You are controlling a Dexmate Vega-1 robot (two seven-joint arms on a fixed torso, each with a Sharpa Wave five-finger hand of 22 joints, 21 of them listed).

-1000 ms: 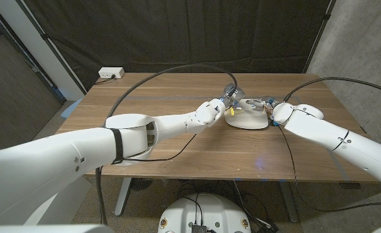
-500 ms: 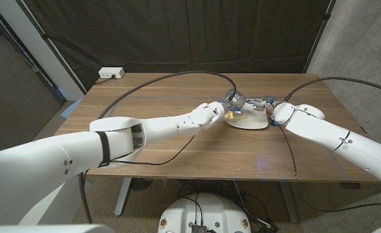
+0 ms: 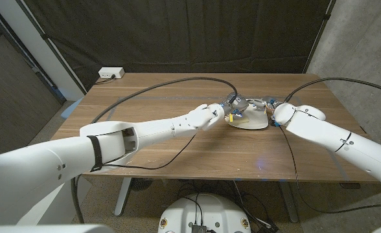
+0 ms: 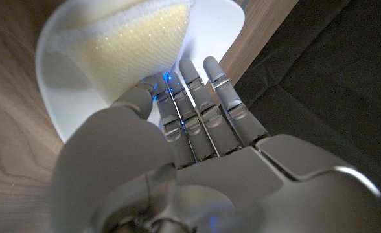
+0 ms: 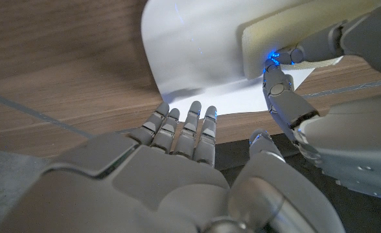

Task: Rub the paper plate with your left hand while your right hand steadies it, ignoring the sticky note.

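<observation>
The paper plate (image 3: 247, 120) sits right of centre in the upper half of the head view, on the far part of the wooden worktop (image 3: 177, 155). The left hand (image 3: 232, 105) is at its left rim and holds a yellow sponge (image 4: 129, 55) clamped between thumb and fingers, pressed onto the plate's surface. The right hand (image 3: 273, 107) is at the right rim; the right wrist view shows its fingers (image 5: 192, 133) straight and together, their tips at the plate's edge, gripping nothing — whether they actually press the rim down I cannot tell.

The main risk, as I judge it, is the plate sliding or tipping: it is light, and a sideways stroke from the sponge could push it out from under the right fingertips if their contact is only slight. Pressing too hard near the rim could also buckle it. A small yellow patch (image 3: 231, 118) shows beside the left hand in the head view — too small to identify.
</observation>
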